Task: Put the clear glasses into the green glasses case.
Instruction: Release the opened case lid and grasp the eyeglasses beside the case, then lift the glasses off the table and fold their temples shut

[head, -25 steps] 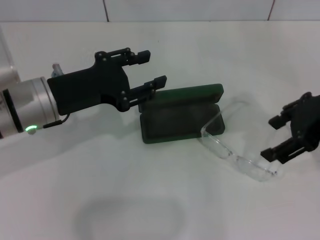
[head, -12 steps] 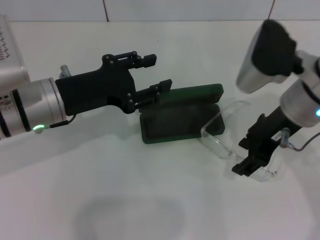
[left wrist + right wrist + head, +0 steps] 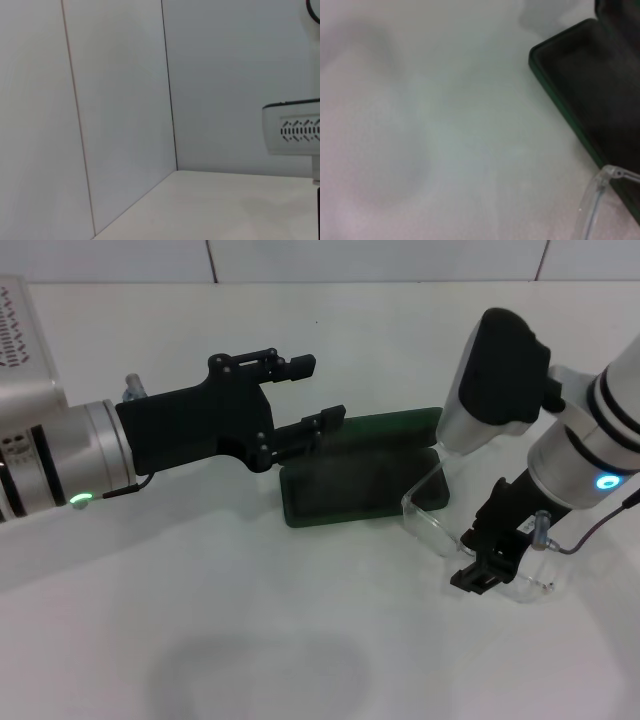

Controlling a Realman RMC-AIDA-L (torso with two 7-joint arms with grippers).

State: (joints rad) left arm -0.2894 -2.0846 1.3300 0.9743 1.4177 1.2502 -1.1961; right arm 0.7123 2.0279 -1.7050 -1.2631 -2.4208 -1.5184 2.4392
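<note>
White surface beside green glasses case: light, slippery, fragile clear glasses are best pinched at the frame by right hand, grip unclear; left hand is held open.

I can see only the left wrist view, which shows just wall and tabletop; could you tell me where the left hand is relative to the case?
Observer: The left hand, open, is at the left end of the green glasses case's raised lid.
Operator: Thank you. Where are the glasses?
Observer: The clear glasses lie on the table at the case's right end, not inside it.
Operator: And the other arm?
Observer: The right hand is down at the front of the glasses.
</note>
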